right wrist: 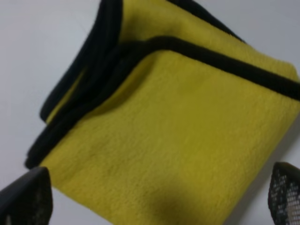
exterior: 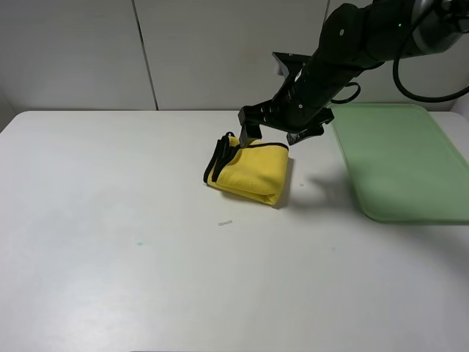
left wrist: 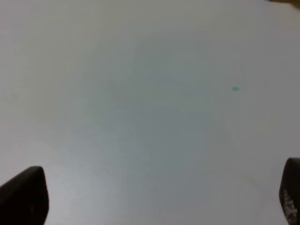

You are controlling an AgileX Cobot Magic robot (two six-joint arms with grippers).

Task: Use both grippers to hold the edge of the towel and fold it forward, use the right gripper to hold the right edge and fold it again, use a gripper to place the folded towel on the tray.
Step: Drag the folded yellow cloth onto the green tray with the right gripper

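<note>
The right pincer [exterior: 277, 133] hangs spread wide above the folded towel [exterior: 251, 172], gripping nothing; the left pincer [left wrist: 154, 199] gapes wide over bare table [left wrist: 140, 93].

left pincer [left wrist: 154, 199]: we see only two tips, cut off
tray [exterior: 410, 165]: right side cut off
towel [right wrist: 178, 140]: blurred for us up close, corner loop indiscernible
</note>
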